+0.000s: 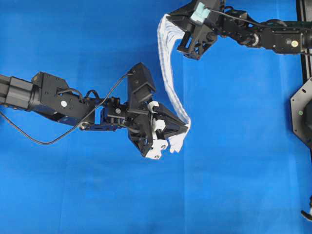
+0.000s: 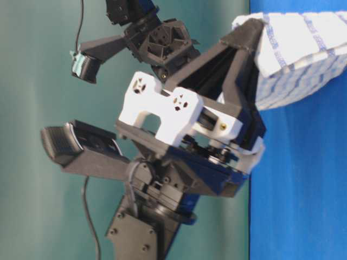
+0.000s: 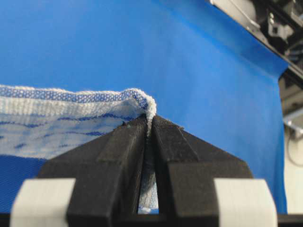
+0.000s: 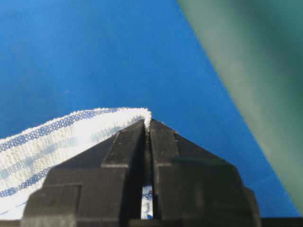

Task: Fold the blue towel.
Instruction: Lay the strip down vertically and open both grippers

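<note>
The blue towel (image 1: 168, 73), white with thin blue stripes, hangs lifted off the table as a narrow sagging band between my two grippers. My left gripper (image 1: 185, 130) is shut on its lower corner near the table's middle. In the left wrist view the hem (image 3: 94, 97) pokes out above the closed left gripper (image 3: 149, 124) and runs off left. My right gripper (image 1: 181, 35) is shut on the other corner at the top. The right wrist view shows the towel (image 4: 57, 137) pinched in the closed right gripper (image 4: 147, 126). The table-level view shows the towel (image 2: 295, 49) draped over the left gripper's black fingers (image 2: 238, 54).
The plain blue table covering (image 1: 73, 195) spreads under everything. A black frame post (image 1: 305, 44) and a black plate (image 1: 302, 114) stand at the right edge. A green wall (image 2: 43, 65) backs the table-level view.
</note>
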Action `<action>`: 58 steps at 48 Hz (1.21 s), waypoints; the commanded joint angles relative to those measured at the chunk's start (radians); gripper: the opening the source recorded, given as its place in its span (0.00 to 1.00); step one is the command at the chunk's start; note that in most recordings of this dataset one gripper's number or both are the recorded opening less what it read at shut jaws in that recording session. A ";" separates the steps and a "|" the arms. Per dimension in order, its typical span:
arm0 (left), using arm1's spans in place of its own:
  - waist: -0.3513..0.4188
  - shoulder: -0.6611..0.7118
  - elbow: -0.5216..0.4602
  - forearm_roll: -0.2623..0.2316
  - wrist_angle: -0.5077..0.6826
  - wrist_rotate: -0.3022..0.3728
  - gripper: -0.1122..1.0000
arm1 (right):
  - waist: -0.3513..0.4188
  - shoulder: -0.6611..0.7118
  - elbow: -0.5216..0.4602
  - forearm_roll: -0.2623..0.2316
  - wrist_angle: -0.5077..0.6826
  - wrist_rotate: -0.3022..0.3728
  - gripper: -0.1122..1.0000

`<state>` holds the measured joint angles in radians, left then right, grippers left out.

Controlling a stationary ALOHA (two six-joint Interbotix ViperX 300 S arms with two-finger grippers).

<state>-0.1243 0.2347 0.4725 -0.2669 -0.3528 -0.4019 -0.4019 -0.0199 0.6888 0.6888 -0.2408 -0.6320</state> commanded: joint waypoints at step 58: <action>-0.009 -0.046 0.117 -0.060 -0.018 0.000 0.31 | -0.008 0.190 -0.175 -0.009 0.040 0.003 0.21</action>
<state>-0.1304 0.2301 0.5875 -0.3267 -0.3666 -0.4019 -0.4065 0.1779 0.5476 0.6796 -0.2010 -0.6320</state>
